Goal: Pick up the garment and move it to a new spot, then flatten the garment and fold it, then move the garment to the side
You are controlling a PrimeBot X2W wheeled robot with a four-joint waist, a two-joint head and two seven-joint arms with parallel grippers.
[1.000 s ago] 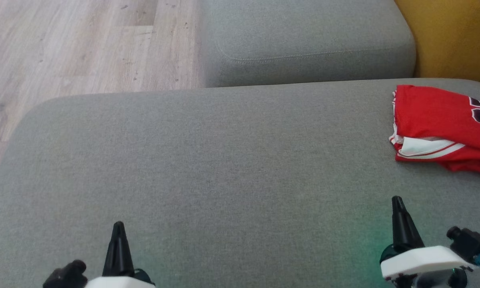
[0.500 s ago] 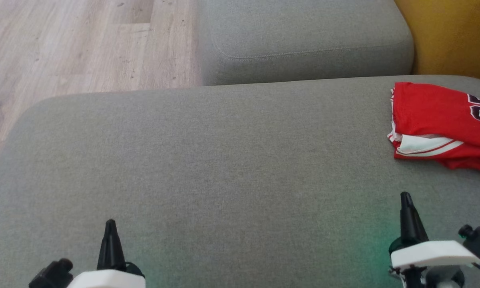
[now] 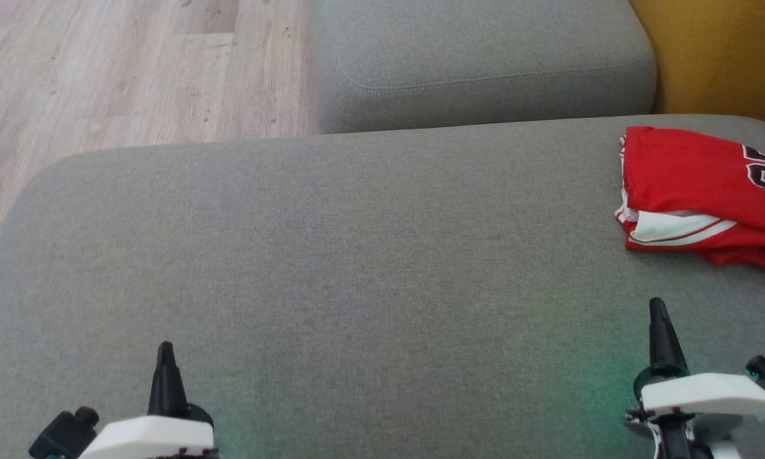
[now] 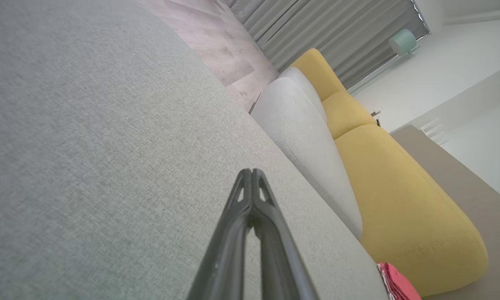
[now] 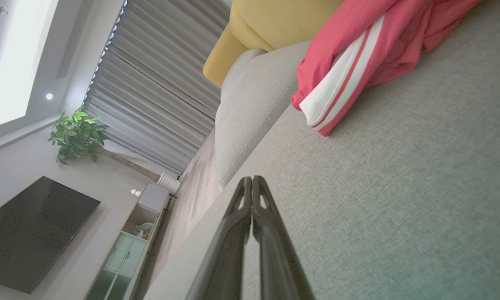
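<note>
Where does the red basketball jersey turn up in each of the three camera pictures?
Head view: the jersey lies folded at the right edge, on the grey seat.
Left wrist view: a small red corner of the jersey peeks in at the bottom right.
Right wrist view: the jersey lies at the top right, its white striped panel showing.
Shared landmark: the yellow cushion beyond the jersey.

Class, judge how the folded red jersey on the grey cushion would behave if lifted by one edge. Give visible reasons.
Probably floppy: the jersey lies in soft, rumpled layers, so it would likely sag and unfold. Likely light: thin cloth. Pushed, it would probably bunch on the woven cushion.
</note>
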